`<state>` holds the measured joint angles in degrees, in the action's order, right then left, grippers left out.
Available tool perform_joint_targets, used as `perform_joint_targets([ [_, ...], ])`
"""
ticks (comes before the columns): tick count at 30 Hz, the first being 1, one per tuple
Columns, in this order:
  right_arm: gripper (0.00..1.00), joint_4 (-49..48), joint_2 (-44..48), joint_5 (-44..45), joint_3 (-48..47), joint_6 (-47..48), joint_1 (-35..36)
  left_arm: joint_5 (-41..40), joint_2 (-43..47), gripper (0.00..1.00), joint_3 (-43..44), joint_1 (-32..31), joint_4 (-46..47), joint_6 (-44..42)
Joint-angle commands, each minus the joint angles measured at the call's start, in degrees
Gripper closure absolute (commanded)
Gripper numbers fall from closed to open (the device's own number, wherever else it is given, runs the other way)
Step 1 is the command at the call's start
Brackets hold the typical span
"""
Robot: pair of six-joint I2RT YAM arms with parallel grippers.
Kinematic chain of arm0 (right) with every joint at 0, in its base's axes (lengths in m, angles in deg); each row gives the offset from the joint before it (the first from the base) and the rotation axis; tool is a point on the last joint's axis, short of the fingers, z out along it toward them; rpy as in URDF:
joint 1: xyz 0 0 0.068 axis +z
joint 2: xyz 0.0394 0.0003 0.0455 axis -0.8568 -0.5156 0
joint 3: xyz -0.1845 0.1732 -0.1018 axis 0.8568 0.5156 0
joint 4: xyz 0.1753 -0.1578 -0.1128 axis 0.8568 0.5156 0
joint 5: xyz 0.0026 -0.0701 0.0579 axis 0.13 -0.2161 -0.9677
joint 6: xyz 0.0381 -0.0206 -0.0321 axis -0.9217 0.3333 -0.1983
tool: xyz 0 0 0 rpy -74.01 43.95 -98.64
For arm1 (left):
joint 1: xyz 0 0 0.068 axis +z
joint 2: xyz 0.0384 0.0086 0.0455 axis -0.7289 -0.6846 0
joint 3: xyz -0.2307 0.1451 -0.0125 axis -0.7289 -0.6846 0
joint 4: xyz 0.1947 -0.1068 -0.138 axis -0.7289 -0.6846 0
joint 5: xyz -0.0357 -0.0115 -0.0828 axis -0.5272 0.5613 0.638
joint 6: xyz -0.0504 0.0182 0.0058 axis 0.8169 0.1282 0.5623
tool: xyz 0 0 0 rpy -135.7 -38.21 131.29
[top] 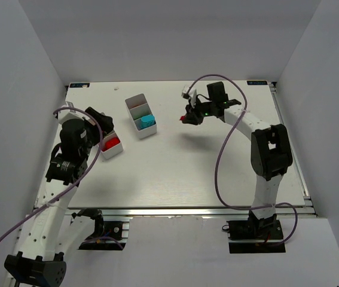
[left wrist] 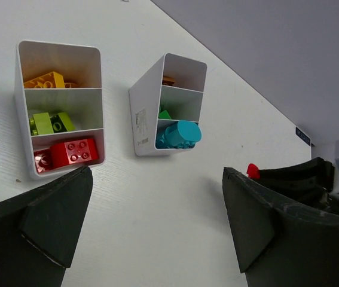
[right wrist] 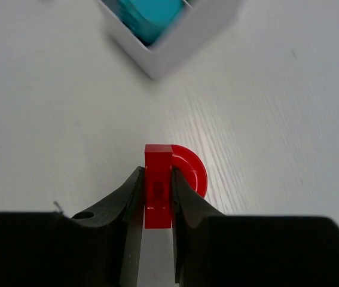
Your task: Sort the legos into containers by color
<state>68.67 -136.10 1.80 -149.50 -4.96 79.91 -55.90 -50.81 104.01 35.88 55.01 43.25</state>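
My right gripper [right wrist: 156,174] is shut on a red lego [right wrist: 158,186], a flat block with a round red part on its right side. In the top view that red lego [top: 183,119] hangs a little above the table, right of the middle container [top: 132,119], which holds teal bricks [top: 148,122]. My left gripper [left wrist: 157,227] is open and holds nothing, high above the table. The left container [left wrist: 18,107] holds yellow [left wrist: 46,79], lime [left wrist: 49,122] and red bricks [left wrist: 73,152]. The other container [left wrist: 144,113] shows brown, green and teal pieces [left wrist: 180,134].
White enclosure walls stand on the left, back and right. The left container [top: 114,153] sits well below the left arm's wrist. The right arm's purple cable [top: 220,161] loops over the right half of the table.
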Motion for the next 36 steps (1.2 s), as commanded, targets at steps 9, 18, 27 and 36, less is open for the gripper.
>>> perform_joint_targets([
  [9, 1.00, -6.09, -2.58, -5.50, -12.34, 10.76, 23.51, -1.35, 6.26, 0.02, 1.97, 0.37, -0.42, -1.81],
  [18, 1.00, -11.35, -16.21, -1.44, -28.90, 8.57, 30.81, -0.39, 6.44, 0.02, 4.52, 0.37, -3.76, -2.96],
  [27, 1.00, -20.23, -19.29, 0.85, -27.14, 10.85, 34.95, 0.23, 6.17, 0.02, 4.34, 0.37, -4.73, -4.36],
  [36, 1.00, -23.23, -24.12, 5.42, -30.48, 9.09, 36.18, 1.02, 5.38, 0.02, 4.34, 0.28, -5.78, -6.21],
])
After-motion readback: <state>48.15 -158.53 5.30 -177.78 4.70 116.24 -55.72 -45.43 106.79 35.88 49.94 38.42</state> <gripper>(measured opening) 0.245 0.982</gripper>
